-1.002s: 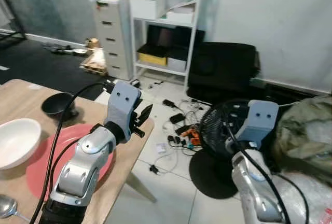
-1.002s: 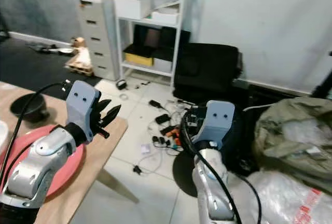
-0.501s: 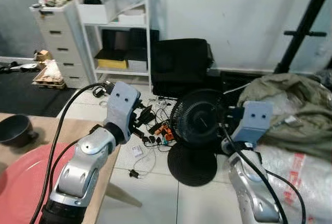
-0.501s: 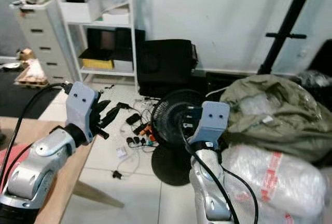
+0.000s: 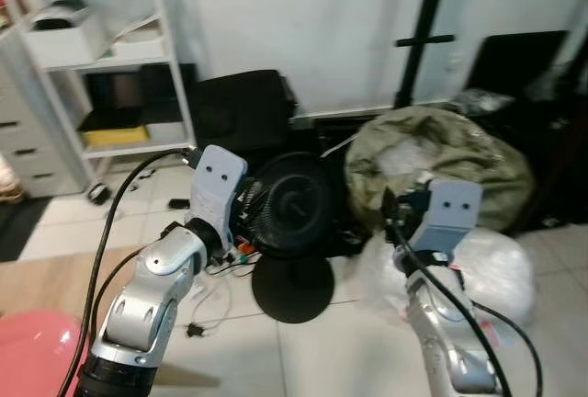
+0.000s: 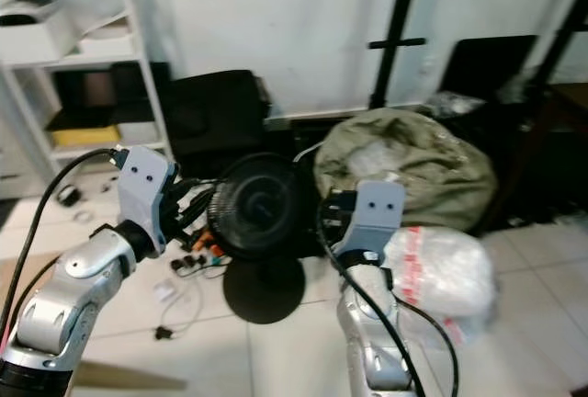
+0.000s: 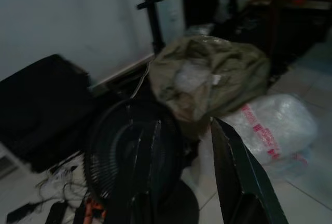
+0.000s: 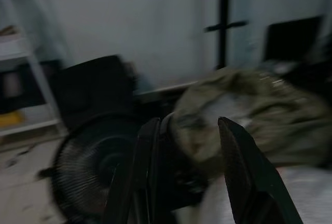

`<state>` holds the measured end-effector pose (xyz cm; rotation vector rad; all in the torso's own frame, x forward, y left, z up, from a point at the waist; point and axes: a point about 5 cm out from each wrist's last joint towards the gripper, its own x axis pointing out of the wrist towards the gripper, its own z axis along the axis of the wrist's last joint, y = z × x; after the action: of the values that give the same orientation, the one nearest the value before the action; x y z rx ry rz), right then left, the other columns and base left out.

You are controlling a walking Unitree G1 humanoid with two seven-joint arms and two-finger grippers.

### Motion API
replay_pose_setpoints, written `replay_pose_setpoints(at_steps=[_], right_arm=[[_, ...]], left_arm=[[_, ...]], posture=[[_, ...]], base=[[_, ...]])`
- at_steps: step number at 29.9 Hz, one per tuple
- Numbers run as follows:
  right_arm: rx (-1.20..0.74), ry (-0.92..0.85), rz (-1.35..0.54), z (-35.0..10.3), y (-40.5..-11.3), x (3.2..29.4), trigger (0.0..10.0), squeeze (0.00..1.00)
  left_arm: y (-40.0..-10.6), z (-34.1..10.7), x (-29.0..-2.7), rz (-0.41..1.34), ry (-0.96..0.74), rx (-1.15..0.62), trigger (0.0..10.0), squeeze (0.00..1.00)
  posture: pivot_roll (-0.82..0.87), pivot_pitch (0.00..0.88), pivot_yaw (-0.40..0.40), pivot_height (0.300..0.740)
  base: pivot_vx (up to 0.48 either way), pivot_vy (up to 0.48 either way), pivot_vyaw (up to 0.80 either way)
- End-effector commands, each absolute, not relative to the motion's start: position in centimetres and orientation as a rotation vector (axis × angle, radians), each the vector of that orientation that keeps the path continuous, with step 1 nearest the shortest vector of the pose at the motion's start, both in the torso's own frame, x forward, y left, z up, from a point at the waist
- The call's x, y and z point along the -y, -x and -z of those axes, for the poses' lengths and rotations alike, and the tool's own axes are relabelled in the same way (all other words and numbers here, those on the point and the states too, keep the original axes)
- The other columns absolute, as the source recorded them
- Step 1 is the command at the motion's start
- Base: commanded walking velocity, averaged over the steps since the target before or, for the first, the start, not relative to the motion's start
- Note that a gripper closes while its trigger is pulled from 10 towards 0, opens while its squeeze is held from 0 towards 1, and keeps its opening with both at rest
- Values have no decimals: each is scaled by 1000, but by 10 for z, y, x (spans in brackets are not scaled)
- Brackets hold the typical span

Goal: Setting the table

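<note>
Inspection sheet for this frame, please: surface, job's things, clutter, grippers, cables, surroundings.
Surface: corner of a wooden table at the robot's left; tiled floor ahead.
Job's things: edge of a pink plate on that table; other tableware: nothing seen.
Clutter: black floor fan, olive bag, clear plastic bag.
Grippers: left gripper and right gripper raised, jaws open, holding nothing.
Cables: tangle of cords and plugs on the floor beside the fan; black cable along the left arm.
Surroundings: white shelf unit, white wall, black stand pole.
</note>
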<state>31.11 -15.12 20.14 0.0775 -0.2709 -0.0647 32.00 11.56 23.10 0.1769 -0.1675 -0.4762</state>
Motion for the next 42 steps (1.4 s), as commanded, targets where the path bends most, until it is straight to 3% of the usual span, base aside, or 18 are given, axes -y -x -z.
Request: replay_pose_setpoints(at_steps=[1, 42], right_arm=[[260, -92, 53, -198, -310, 147, 10000, 0], [255, -92, 61, -198, -308, 148, 10000, 0]], left_arm=[[-320, -226, -120, 468, -181, 144, 10000, 0], [-317, -235, -115, 505, -4, 149, 10000, 0]], posture=[[81, 92, 129, 740], [75, 108, 131, 740]], base=[[0, 0, -781], [0, 0, -780]])
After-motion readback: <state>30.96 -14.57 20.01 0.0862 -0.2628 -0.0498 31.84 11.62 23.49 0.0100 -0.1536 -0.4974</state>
